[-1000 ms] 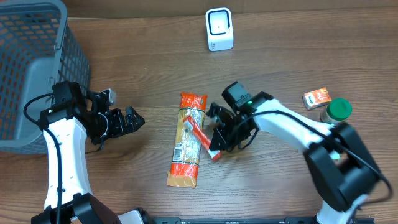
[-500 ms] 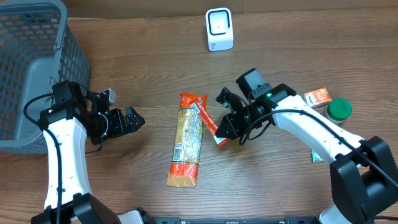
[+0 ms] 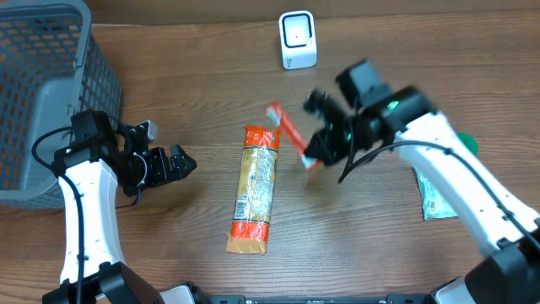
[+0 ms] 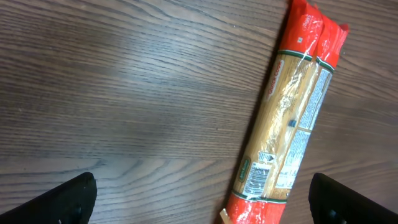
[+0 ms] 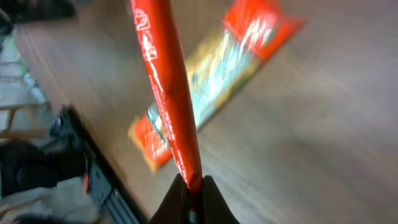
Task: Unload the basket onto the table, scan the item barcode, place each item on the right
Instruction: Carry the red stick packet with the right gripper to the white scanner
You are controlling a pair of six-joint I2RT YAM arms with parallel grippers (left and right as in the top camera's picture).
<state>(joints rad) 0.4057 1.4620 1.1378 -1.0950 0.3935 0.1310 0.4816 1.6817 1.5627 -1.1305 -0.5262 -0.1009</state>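
The right end effector (image 3: 321,156) pinches the thin red packet (image 3: 292,135) up above the middle of the desk (image 3: 354,249), the left end effector (image 3: 182,162) sits open, and next the barcode must face the white scanner (image 3: 297,40) at the far side.

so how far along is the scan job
Done: the right jaws are shut on the slim red packet, which is up off the table. In hand: it hangs in the air between the pasta packet and the white scanner. Left: showing its barcode to the scanner; the packet is not in front of it yet. The left jaws stand open and empty by the basket.
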